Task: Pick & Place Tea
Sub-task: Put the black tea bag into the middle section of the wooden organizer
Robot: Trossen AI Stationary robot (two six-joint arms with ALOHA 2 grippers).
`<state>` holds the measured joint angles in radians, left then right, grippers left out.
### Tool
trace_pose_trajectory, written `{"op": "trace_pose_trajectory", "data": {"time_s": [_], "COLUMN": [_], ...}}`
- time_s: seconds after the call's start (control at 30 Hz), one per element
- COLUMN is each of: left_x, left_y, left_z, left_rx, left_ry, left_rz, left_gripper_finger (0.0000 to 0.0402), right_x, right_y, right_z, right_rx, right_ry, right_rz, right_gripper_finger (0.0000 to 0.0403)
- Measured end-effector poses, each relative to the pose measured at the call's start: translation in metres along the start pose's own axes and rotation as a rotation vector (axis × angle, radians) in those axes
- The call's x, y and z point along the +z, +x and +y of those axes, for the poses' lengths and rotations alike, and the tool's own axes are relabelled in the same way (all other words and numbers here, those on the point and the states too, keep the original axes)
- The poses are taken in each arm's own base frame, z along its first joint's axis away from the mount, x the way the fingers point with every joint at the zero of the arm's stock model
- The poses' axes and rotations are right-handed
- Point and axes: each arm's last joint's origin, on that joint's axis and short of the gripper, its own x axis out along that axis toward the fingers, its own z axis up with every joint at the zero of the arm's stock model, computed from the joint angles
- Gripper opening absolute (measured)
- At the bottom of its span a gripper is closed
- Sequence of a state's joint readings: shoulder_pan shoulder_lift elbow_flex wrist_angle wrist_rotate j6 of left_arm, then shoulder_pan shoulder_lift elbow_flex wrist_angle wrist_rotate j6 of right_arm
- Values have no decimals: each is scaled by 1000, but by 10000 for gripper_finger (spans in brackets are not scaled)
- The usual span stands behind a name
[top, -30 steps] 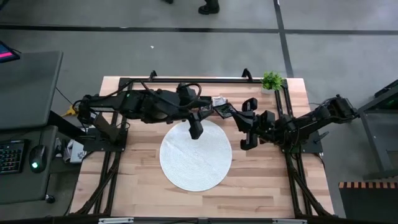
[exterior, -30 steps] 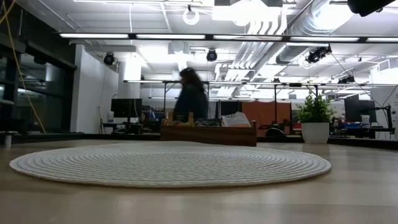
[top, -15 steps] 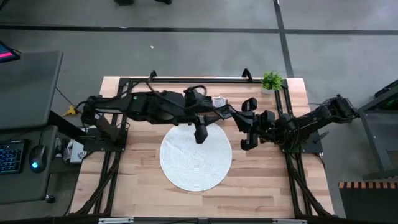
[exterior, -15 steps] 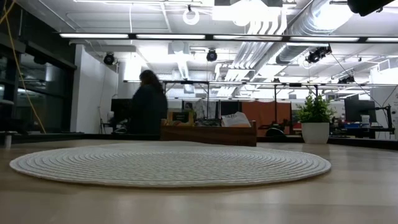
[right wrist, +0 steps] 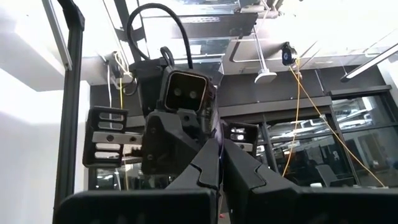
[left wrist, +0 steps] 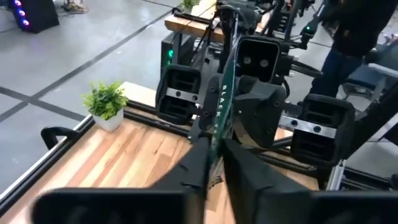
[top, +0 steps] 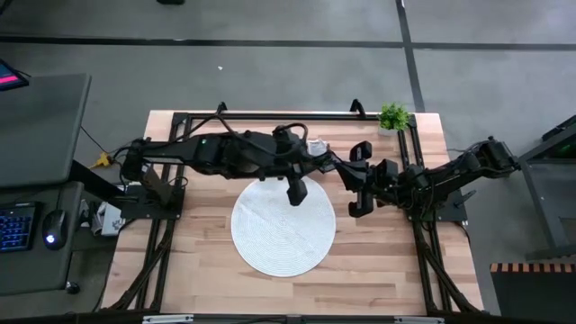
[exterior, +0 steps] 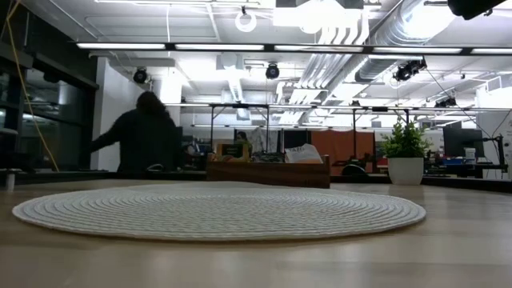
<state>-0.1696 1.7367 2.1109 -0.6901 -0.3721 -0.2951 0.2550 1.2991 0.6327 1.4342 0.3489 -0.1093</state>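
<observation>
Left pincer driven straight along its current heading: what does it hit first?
Probably the right pincer, facing it head-on and close; the sachet in the right pincer would touch first. Exact gap unclear.

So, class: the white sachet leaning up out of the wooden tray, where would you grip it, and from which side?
Probably its top edge, from above. The white sachet leans clear above the wooden tray rim, so fingers can close on its two flat faces, much as the right gripper pinches a dark sachet.

Round mat [top: 283, 225] mid-table, wooden tray [exterior: 268, 171] behind it, potted plant [top: 393, 116] at the far right corner
</observation>
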Motion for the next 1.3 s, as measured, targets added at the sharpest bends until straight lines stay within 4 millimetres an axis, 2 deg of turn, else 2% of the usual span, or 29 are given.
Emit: {"op": "trace_pose_trajectory", "data": {"time_s": [0.1,0.5,0.63,0.87,1.1,1.2,1.3], "left_x": [-1,-4,-5,-6,-14,-19,-21], "left_y": [0,0,0,0,-8,-17,-18], "left_z": [0,2,2,2,9,20,37], "left_rx": [2,27,30,31,95,147,168], "left_ry": [5,28,33,39,105,147,177], "left_rz": [5,41,51,56,154,242,324], "left_gripper_finger": [8,1,1,0,0,0,0], "right_x": [0,-3,-3,-3,2,7,15], "right_y": [0,0,0,0,-3,-8,-17], "right_z": [0,0,-1,-1,-4,-3,1], "right_rx": [-2,-21,-34,-40,-287,-437,-558], "right_ry": [-1,-4,10,19,-103,-178,-208], "right_rz": [4,27,33,33,100,201,296], "right_gripper_finger": [0,10,47,137,201,209,210]}}
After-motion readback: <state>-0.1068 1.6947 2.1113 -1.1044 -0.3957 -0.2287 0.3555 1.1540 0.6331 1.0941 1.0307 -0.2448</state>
